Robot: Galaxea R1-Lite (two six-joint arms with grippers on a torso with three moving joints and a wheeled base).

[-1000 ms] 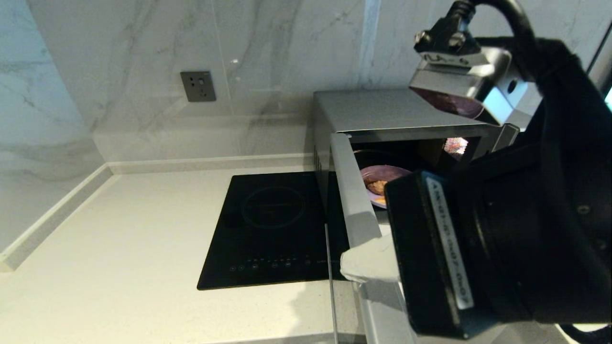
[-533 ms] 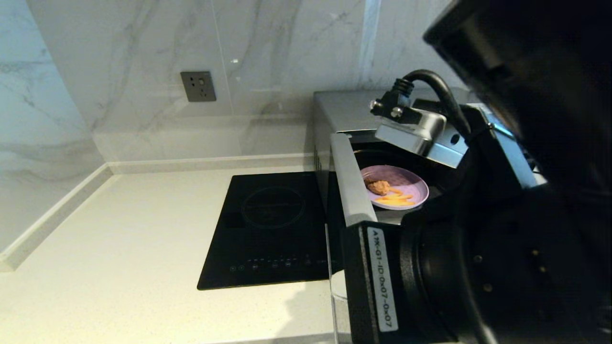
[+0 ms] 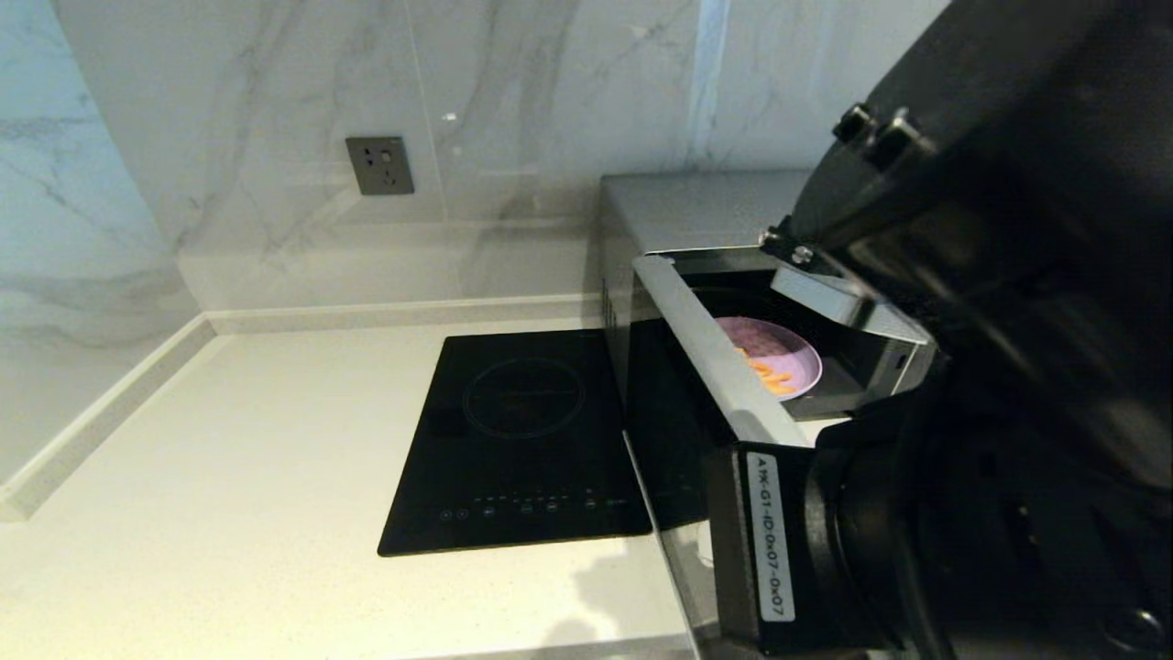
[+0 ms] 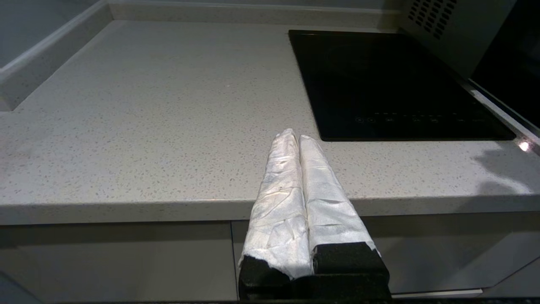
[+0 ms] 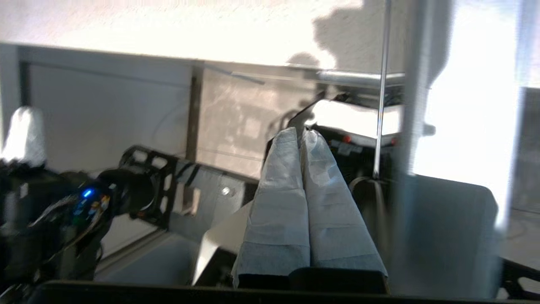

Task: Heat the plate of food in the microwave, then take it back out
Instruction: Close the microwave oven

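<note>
The silver microwave stands at the right on the counter, its dark-glass door partly swung in over the opening. Inside lies the lavender plate of food, with orange pieces showing and its left part hidden behind the door. My right arm fills the right foreground in front of the door and hides its own gripper in the head view. In the right wrist view the right gripper is shut and empty, next to a blurred grey upright edge. My left gripper is shut and empty over the counter's front edge.
A flat black induction cooktop is set into the counter just left of the microwave. A wall socket sits on the marble backsplash. Pale counter stretches to the left, with a raised ledge along the far left.
The microwave door has swung to the right, over more of the opening, and now hides part of the plate. My right arm has dropped lower and shifted across the front of the door.
</note>
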